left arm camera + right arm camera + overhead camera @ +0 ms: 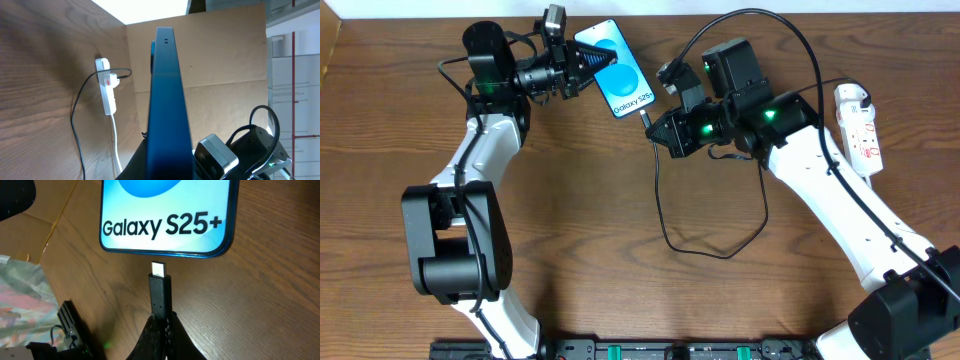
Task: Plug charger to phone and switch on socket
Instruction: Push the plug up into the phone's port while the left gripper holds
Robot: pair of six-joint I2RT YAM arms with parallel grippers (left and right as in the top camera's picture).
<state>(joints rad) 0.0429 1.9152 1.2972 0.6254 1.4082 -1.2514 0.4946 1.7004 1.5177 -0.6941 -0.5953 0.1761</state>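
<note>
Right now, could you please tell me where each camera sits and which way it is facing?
Overhead: above the table, looking straight down; both arms, phone, socket.
Left wrist: behind the left claw, sighting along the gripped phone's edge towards the socket.
Right wrist: behind the right claw, facing the phone's bottom edge; claw pinches the charger.
Shared: all three show the phone.

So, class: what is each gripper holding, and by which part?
Left gripper: the phone, by its long left side. Right gripper: the charger, by its connector's black body.
</note>
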